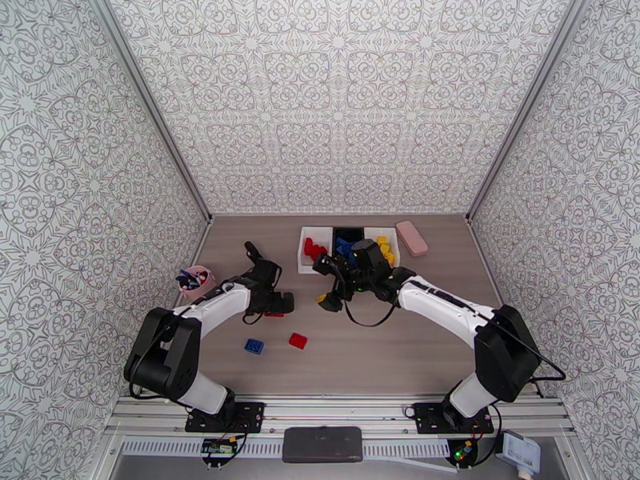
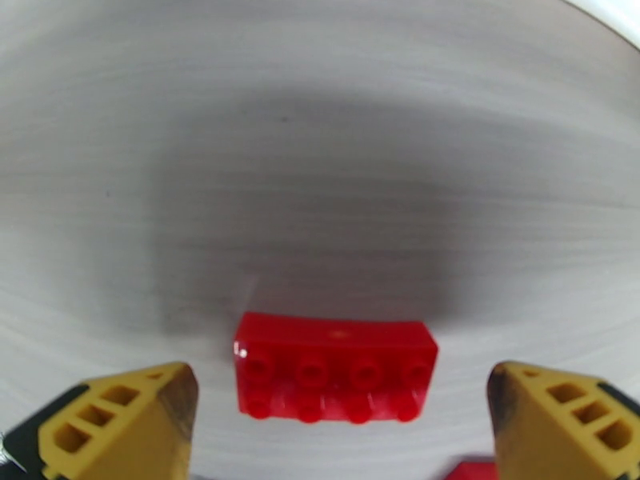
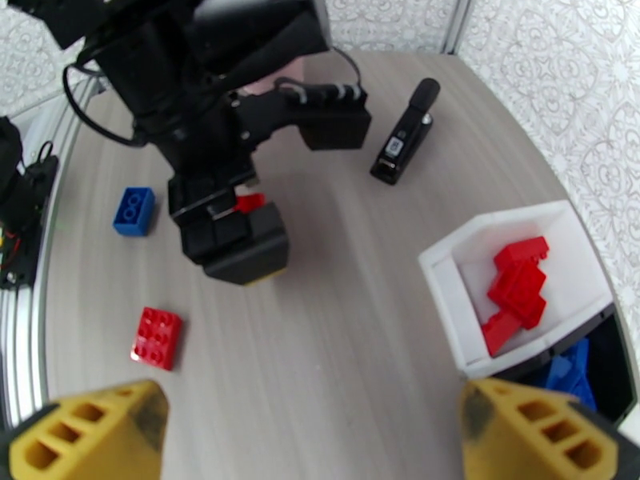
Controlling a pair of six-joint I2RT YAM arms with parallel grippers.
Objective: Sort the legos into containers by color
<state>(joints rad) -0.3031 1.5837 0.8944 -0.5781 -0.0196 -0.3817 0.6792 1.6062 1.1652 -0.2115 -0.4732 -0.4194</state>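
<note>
White arm links [image 1: 448, 307], black joints [image 1: 506, 358], looping black cables [image 1: 364, 323] — yellow latticed fingertips [image 2: 120, 422].

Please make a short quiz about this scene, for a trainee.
1. True or false: the left gripper is shut on the long red brick.
2. Which colour lies in the black tray? A red, B blue, C yellow.
3. Besides that brick, how many loose bricks lie on the table?
Key: 1 false, it is open. 2 B. 3 two: the blue brick and the second red brick.
</note>
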